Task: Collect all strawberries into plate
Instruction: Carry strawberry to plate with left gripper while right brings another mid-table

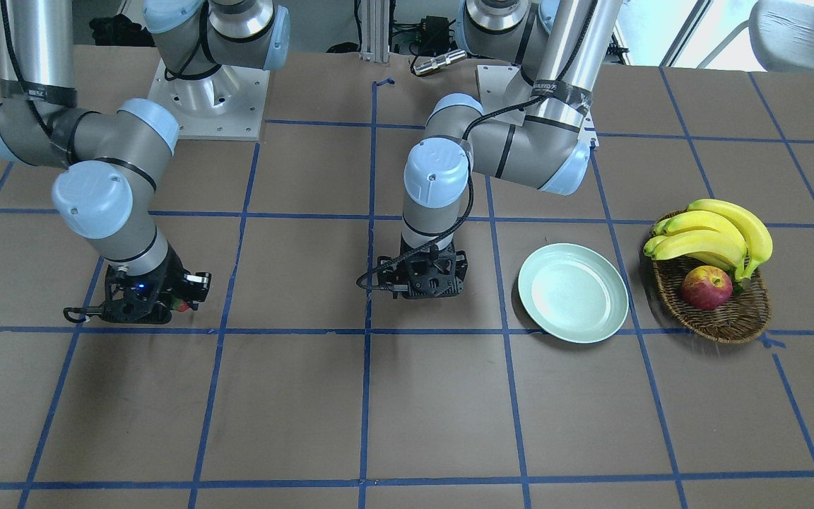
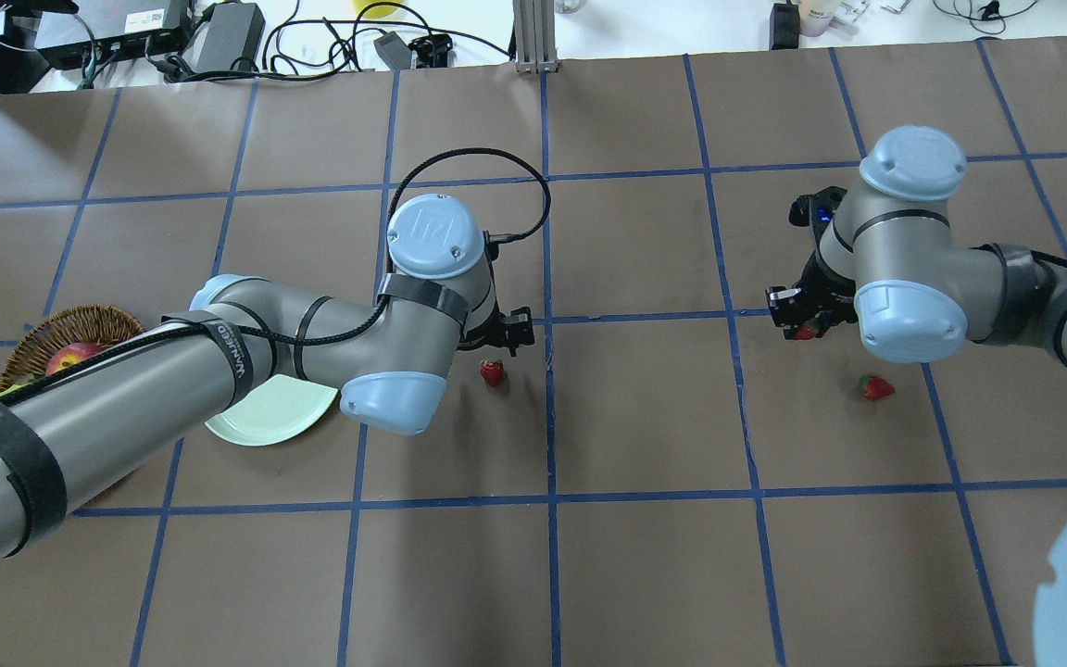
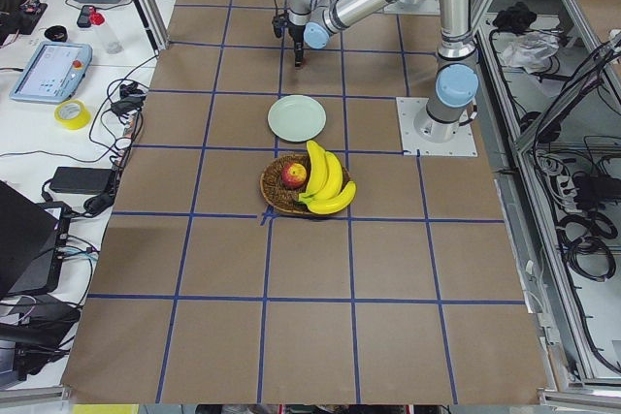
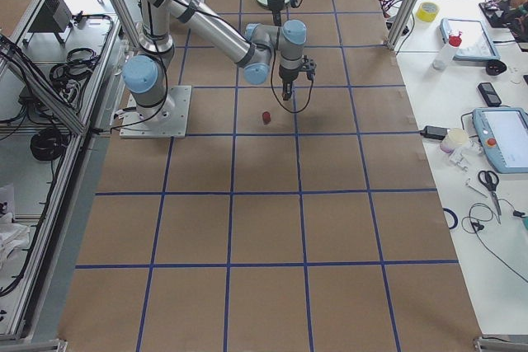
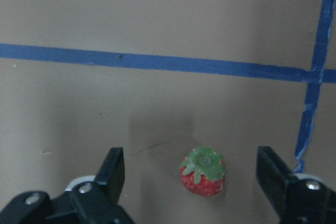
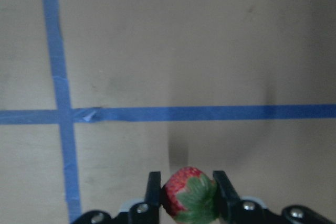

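Okay, right arm first. The right fingers (image 6: pixel 153 195) are pinching a strawberry (image 6: pixel 190 199), one finger pressed to each side. Its green cap faces the wrist camera at the bottom centre of that view. Behind it is the brown bench (image 6: pixel 210 51) and a crossing of blue tape lines (image 6: pixel 62 115). Whether the berry hangs clear of the surface, I can't tell. From overhead, it shows as a spot of red tucked under the wrist in the right half of the frame.

Over to the left arm now. The left fingers (image 5: pixel 113 174) are spread wide and pointing down. A second strawberry (image 5: pixel 203 172) sits on the bench between them, cap up, touching neither finger. That one is near the middle of the overhead frame, beside a vertical tape line.

A third strawberry (image 2: pixel 877 387) lies alone on the bench. It is down and to the right of the pinched one in the overhead view, apart from both arms.

And the plate (image 1: pixel 573 293), pale mint green, sits right of centre in the front view. The left arm's berry is the nearest to it, and the other two are well apart from it. Just beside the plate, not touching, is a wicker basket (image 1: pixel 725 322) holding bananas (image 1: pixel 718 233) and an apple (image 1: pixel 706 288).
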Robot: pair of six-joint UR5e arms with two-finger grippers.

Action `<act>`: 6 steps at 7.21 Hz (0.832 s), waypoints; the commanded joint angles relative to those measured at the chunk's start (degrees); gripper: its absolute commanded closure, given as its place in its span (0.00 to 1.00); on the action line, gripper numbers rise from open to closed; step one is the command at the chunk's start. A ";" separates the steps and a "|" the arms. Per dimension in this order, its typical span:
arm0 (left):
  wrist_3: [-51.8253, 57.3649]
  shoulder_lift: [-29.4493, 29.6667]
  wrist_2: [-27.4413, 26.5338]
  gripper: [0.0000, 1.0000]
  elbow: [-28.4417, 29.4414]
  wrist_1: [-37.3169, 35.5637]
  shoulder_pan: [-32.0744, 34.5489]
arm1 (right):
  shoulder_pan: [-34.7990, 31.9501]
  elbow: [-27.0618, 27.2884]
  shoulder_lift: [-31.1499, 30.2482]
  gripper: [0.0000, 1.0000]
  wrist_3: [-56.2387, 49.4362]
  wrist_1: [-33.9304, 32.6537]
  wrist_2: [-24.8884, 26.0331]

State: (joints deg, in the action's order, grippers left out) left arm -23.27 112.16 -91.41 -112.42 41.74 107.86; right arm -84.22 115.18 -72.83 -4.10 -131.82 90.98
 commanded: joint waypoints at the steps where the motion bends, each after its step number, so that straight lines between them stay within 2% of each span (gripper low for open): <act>1: -0.11 0.87 0.18 0.29 -0.17 0.10 0.33 | -7.77 -2.49 0.67 0.96 13.03 0.68 -0.89; 2: -0.20 1.13 0.18 0.32 -0.52 0.10 0.42 | -9.89 -2.68 0.76 0.96 17.85 0.68 -2.64; 3: 0.07 1.05 0.09 0.47 -0.95 0.01 0.51 | -10.25 -2.59 0.76 0.96 18.94 0.68 -5.09; 5: 0.07 1.05 0.18 0.60 -1.13 0.01 0.51 | -12.88 -2.50 0.85 0.96 22.62 0.68 -6.43; 6: 1.02 0.44 0.09 0.77 -1.05 0.01 0.51 | -14.20 -2.59 0.94 0.96 24.04 0.68 -6.43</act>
State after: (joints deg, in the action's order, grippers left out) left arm -22.97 113.06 -91.26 -113.45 41.75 108.36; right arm -96.74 112.63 -71.97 17.78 -131.13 84.85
